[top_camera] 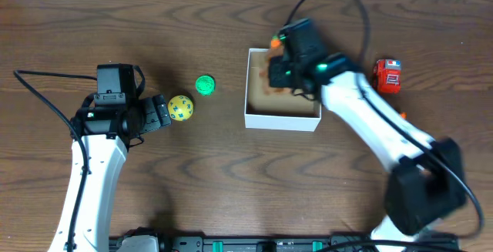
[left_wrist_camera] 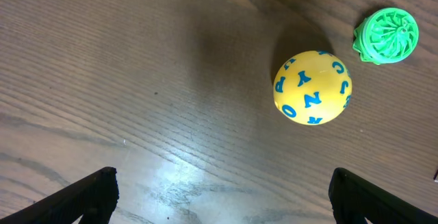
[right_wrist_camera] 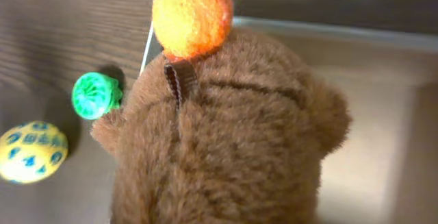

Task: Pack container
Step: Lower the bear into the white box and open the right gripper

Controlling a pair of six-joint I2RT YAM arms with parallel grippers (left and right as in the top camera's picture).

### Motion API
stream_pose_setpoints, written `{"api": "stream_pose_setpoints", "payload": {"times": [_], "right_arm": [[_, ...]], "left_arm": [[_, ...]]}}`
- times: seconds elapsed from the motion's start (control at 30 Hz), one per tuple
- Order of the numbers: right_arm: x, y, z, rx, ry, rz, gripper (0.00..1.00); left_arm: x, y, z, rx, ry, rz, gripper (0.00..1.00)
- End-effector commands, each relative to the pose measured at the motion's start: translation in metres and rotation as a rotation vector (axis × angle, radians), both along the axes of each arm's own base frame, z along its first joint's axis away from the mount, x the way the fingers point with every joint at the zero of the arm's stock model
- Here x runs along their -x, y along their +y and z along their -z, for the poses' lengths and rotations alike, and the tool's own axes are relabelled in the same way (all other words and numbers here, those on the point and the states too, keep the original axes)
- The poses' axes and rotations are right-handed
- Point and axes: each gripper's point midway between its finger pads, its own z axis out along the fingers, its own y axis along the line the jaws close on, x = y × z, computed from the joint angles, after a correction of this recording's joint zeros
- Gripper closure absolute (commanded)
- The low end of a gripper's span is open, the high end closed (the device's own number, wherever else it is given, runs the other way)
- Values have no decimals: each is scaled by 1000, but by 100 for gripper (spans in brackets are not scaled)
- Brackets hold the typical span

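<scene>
The container [top_camera: 281,120] is a white box with a brown inside; its rim also shows in the right wrist view [right_wrist_camera: 328,31]. My right gripper [top_camera: 288,73] hangs over the box's back left part. It holds a brown plush toy [right_wrist_camera: 226,135] with an orange pompom [right_wrist_camera: 191,15]; the plush hides the fingers. My left gripper [left_wrist_camera: 222,198] is open and empty, well above the table just left of a yellow ball with blue letters [top_camera: 181,106] [left_wrist_camera: 312,88]. A green ridged toy [top_camera: 204,85] [left_wrist_camera: 386,35] lies beyond the ball.
A red toy car [top_camera: 387,75] lies on the table right of the box. The yellow ball [right_wrist_camera: 31,152] and the green toy [right_wrist_camera: 94,95] also show left of the box in the right wrist view. Cables run from both arms.
</scene>
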Motion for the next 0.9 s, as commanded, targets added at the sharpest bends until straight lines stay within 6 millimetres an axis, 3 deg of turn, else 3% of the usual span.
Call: {"api": "stream_pose_setpoints", "payload": {"times": [0.0, 0.07, 0.13, 0.23, 0.5, 0.67, 0.77, 0.87], "right_arm": [[-3, 19, 27, -11, 29, 30, 74], [-7, 27, 40, -13, 25, 22, 67], [-13, 31, 48, -19, 16, 19, 54], [-23, 33, 46, -32, -24, 27, 39], [-39, 27, -5, -69, -163, 2, 28], [-38, 6, -43, -43, -229, -24, 23], [-33, -19, -54, -14, -211, 1, 20], [-27, -60, -58, 17, -157, 71, 18]], "left_arm": [[1, 3, 0, -4, 8, -21, 2], [2, 3, 0, -4, 13, -21, 2], [3, 3, 1, -4, 20, -21, 2], [6, 3, 2, -3, 33, -21, 2], [8, 3, 4, -3, 42, -21, 2], [8, 3, 4, -3, 41, -21, 2], [8, 3, 4, -3, 41, -21, 2], [8, 3, 4, -3, 43, -21, 2]]}}
